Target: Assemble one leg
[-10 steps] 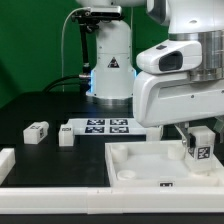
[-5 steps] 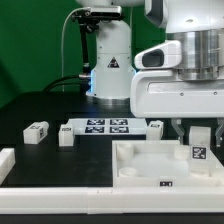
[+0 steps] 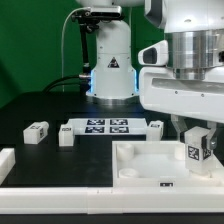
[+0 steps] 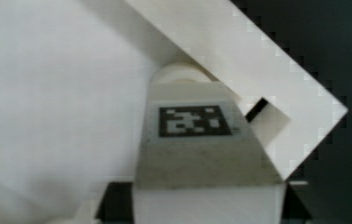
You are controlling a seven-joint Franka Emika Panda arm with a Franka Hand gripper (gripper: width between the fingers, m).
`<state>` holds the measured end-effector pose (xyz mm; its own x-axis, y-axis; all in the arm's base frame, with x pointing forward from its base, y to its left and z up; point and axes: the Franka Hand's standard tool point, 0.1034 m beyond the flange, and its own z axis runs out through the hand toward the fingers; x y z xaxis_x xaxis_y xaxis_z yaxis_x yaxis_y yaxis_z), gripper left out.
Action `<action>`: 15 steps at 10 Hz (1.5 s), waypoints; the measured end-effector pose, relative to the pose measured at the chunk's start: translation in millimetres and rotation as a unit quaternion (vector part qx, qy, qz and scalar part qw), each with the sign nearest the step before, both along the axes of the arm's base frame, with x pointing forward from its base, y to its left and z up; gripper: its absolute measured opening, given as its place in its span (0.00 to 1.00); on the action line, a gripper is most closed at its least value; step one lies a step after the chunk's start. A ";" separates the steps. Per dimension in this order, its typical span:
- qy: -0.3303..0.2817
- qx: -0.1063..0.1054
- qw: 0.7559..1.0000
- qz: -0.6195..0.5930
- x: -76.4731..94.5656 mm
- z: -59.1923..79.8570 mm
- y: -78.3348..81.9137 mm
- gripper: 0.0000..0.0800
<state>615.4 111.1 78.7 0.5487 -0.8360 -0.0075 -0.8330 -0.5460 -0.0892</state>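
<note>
— End effector (image 3: pixel 197 136) condition?

— Clenched on the leg (image 3: pixel 197 152). One finger presses each side of it, and its tag faces the exterior camera. The wrist view agrees: the tagged face stands between the two fingers, with white panel surface behind it.

— Position of the leg?

— Four o'clock in the exterior view, over the three o'clock corner of the panel (image 3: pixel 140 165). I cannot tell whether it touches the corner socket.

— Remaining items on the bench (image 3: pixel 60 160)?

— The marker board (image 3: pixel 100 126) lies at centre. A spare leg (image 3: pixel 37 131) lies at nine o'clock, apart from the board. A second spare leg (image 3: pixel 66 136) sits just beside the board's nine o'clock end. A third spare leg (image 3: pixel 155 125) is at its three o'clock end. The arm base (image 3: pixel 110 60) stands at twelve o'clock.
</note>
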 end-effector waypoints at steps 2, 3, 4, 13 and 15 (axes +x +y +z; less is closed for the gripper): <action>-0.001 -0.001 1.000 0.017 -0.2 -0.3 0.2 0.37; -0.002 -0.003 0.999 0.041 -0.4 -0.7 0.4 0.64; -0.005 -0.003 0.999 0.048 -0.4 -1.6 1.7 0.64; -0.026 -0.042 0.832 0.553 1.4 1.1 7.0 0.81; -0.028 -0.048 0.792 0.608 1.4 1.0 6.3 0.81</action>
<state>616.8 117.3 79.6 0.9458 0.3156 0.0764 0.3177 -0.9480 -0.0170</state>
